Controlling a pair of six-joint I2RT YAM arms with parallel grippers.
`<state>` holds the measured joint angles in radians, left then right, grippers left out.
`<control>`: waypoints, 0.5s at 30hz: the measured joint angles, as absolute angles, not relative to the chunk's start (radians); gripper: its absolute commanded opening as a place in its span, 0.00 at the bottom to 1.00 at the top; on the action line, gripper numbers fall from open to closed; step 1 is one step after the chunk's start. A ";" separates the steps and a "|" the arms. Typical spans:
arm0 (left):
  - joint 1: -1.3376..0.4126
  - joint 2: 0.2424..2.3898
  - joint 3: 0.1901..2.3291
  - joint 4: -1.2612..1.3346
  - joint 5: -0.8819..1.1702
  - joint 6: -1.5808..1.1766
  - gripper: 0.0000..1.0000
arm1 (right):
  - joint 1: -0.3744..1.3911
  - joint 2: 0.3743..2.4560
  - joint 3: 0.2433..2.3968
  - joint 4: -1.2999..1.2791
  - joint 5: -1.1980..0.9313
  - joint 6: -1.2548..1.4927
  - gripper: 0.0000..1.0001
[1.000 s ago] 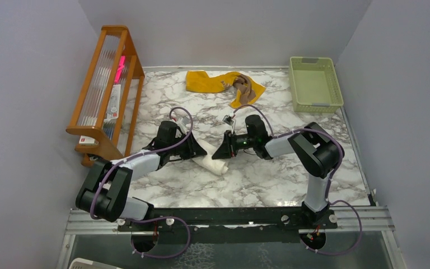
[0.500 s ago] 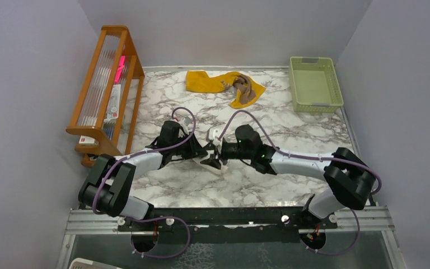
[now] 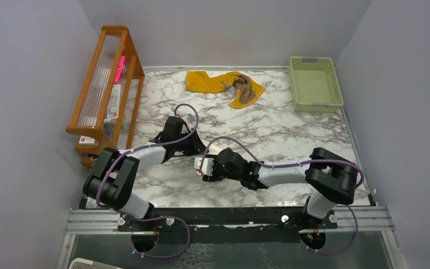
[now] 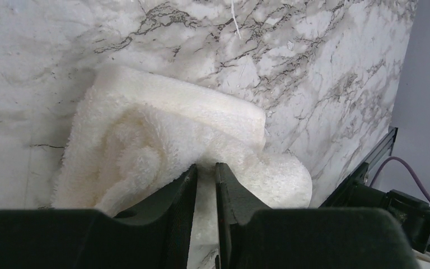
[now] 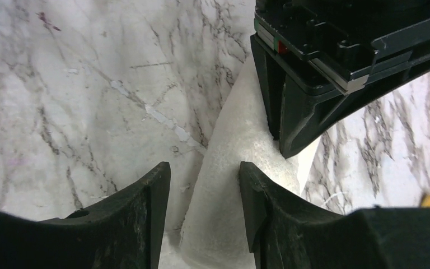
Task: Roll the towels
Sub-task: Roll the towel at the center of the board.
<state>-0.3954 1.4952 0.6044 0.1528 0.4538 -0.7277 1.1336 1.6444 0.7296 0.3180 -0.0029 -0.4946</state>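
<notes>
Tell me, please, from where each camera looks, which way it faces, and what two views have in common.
Top external: above and behind the robot, facing down onto the marble table; left arm and right arm show.
Left wrist: on the left arm, facing along the left claw at the cream-white towel.
Right wrist: on the right arm, facing down past the open right claw.
Shared: both wrist views show that towel; the right one also shows the left claw.
</notes>
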 measured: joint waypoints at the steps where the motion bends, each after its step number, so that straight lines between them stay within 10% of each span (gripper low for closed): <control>1: -0.395 1.500 0.613 0.146 0.451 -0.727 0.23 | 1.139 1.647 0.730 0.318 0.025 -0.503 0.47; 10: -0.397 1.542 0.673 0.109 0.436 -0.699 0.23 | 1.153 1.737 0.748 0.326 0.241 -0.529 0.36; 15: -0.402 1.557 0.696 0.095 0.435 -0.685 0.23 | 1.154 1.767 0.773 0.332 0.326 -0.519 0.13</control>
<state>-0.4019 1.5574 0.6960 0.0948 0.4347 -0.6846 1.1538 1.7668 0.7731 0.3325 0.3264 -0.5190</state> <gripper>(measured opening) 0.227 0.272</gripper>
